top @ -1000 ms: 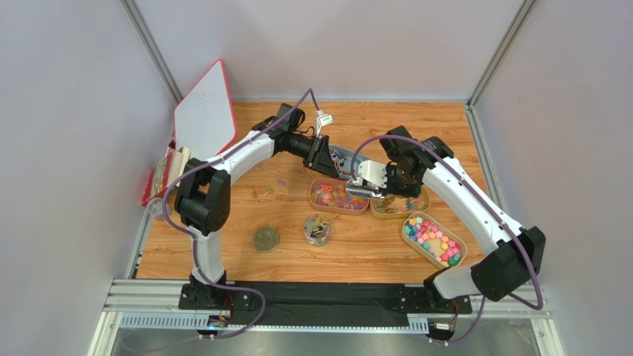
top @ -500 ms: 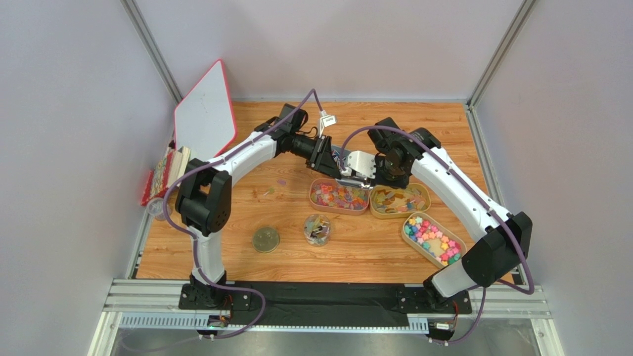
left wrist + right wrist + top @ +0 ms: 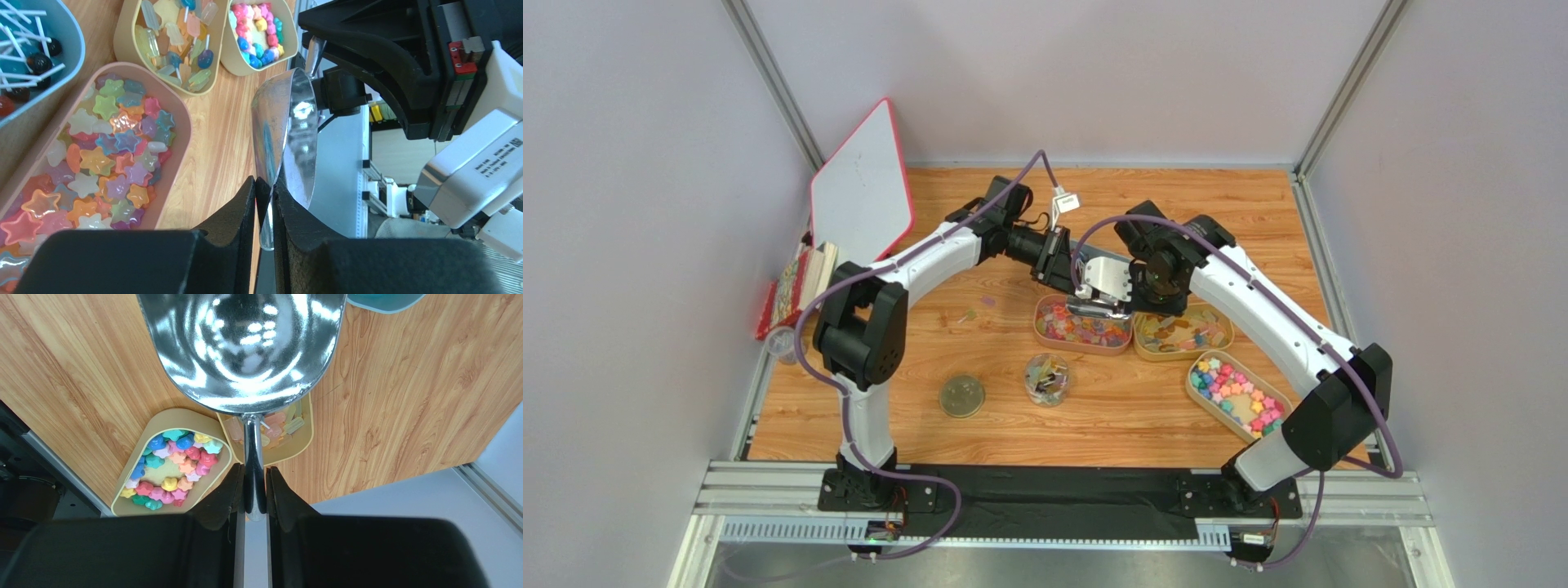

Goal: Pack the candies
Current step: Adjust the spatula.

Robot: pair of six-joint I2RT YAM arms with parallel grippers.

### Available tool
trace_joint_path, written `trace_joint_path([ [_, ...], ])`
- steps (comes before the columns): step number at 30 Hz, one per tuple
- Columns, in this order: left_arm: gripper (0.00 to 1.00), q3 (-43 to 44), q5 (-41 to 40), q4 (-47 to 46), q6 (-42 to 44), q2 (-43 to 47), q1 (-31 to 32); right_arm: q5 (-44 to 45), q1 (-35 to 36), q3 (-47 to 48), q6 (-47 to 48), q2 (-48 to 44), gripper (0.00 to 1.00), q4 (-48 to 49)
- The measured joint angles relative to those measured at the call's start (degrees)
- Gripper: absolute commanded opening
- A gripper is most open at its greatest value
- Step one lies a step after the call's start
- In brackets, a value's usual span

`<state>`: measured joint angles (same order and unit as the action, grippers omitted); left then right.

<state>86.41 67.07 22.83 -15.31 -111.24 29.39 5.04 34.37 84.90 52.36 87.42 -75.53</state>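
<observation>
L claw [image 3: 264, 187] & R claw [image 3: 253, 478] pinch scoop [image 3: 242, 349].

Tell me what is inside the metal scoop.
The metal scoop, held by the right claw, looks empty: only bright reflections. Its front lip lies outside the right wrist view.

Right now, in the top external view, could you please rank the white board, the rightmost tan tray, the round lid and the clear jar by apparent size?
1. white board, though it stands propped up, which may flatter it.
2. rightmost tan tray.
3. round lid and clear jar look alike; I would not rank them.
</observation>
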Motion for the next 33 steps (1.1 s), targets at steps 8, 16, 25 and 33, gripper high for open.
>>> trace_joint_path([
  [8,0.0,-0.7,-0.1,-0.1,0.7,0.0,-0.1,-0.1,0.1,0.0,-0.7,0.0,0.12,0.0],
  [16,0.0,1.6,-0.1,7.6,8.5,0.0,-0.1,-0.3,-0.2,-1.7,-3.0,-2.8,0.52,2.5],
  [25,0.0,4.9,-2.2,17.3,21.2,0.0,0.0,-25.8,-14.7,-5.8,4.5,-22.3,0.56,0.5],
  [33,0.0,4.7,-2.4,20.5,25.9,0.7,-0.1,-45.5,-18.4,-8.5,9.6,-21.7,0.52,-1.7],
])
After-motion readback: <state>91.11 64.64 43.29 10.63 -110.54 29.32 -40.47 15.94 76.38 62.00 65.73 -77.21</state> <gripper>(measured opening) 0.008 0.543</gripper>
